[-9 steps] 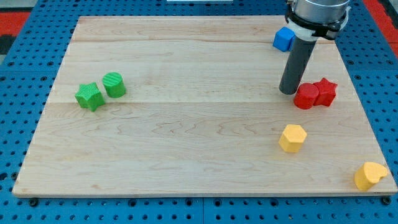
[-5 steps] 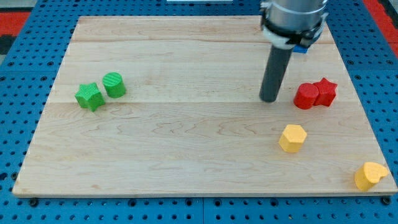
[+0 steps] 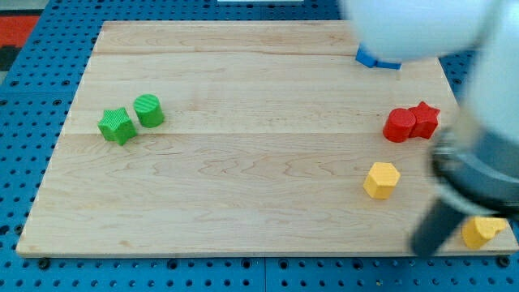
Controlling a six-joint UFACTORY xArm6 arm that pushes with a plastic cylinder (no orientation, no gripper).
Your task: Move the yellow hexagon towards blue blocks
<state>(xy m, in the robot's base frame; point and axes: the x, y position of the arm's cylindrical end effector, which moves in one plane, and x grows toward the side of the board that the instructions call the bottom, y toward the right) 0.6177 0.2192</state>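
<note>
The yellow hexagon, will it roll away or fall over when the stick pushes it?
Probably neither. The yellow hexagon looks squat with flat sides, lying flat on the smooth wooden board, so it should slide, maybe turning a little. It looks small and light. My tip, blurred, sits toward the view's bottom right of it.

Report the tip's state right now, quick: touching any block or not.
My tip: blurred, low at the view's right, touching nothing I can see; the yellow hexagon block lies up-left of it, the other yellow block right beside it.

Single view, high, angled down, whole board point(image 3: 243, 186) (arm apparently blurred)
</note>
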